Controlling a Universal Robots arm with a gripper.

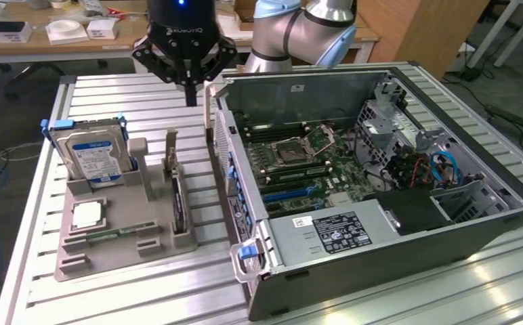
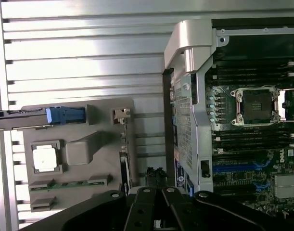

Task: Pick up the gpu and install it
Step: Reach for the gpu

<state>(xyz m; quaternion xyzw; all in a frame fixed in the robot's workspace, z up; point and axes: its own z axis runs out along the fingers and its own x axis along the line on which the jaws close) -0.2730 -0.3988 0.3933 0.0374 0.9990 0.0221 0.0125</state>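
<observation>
Exterior cam high, angled down over tray and open PC case. Wrist cam straight down past gripper, closer; both share tray and case.

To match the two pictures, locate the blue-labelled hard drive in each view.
Exterior view: the hard drive stands upright at the grey holder's far end, on the exterior view's left.
Wrist view: the hard drive shows edge-on beside its blue clip, at the holder's end.
Shared landmark: the square processor socket.
</observation>
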